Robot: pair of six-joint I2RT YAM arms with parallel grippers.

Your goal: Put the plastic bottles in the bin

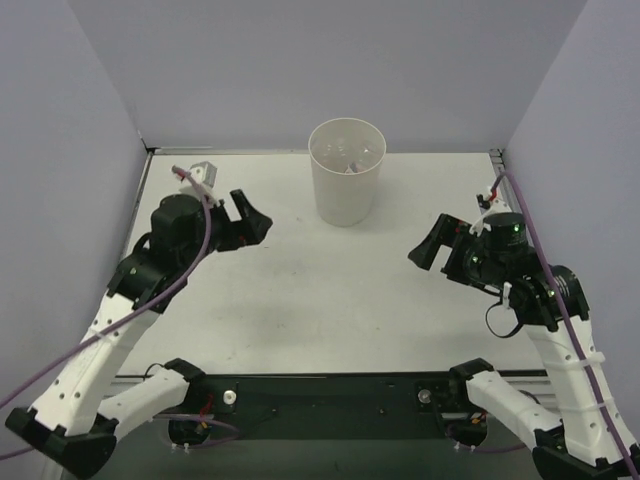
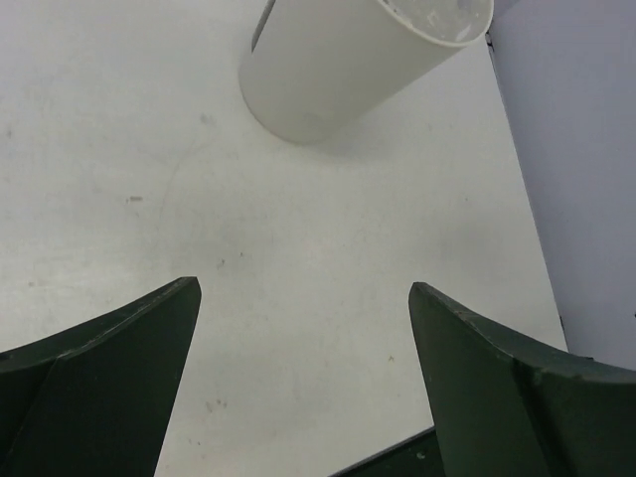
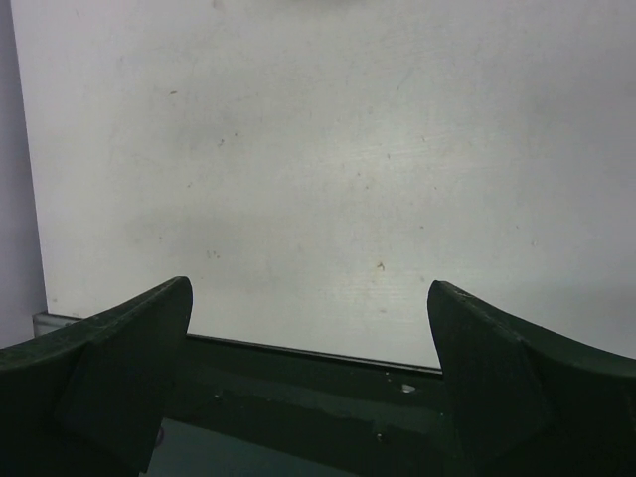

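Observation:
The bin (image 1: 347,190) is an off-white tapered bucket standing upright at the back middle of the table. Through its open top I see clear plastic bottles (image 1: 346,155) inside it; how many there are is unclear. In the left wrist view the bin (image 2: 338,70) stands ahead and slightly right. My left gripper (image 1: 252,224) hovers to the left of the bin, open, with only bare table between its fingers (image 2: 303,288). On the other side, my right gripper (image 1: 428,250) is lower right of the bin, open and holding nothing (image 3: 308,288).
The white table (image 1: 330,290) is walled by lilac panels on the left, back and right. A black strip (image 3: 298,397) runs along the near edge, where both arm bases are bolted. Purple cables trail along both arms.

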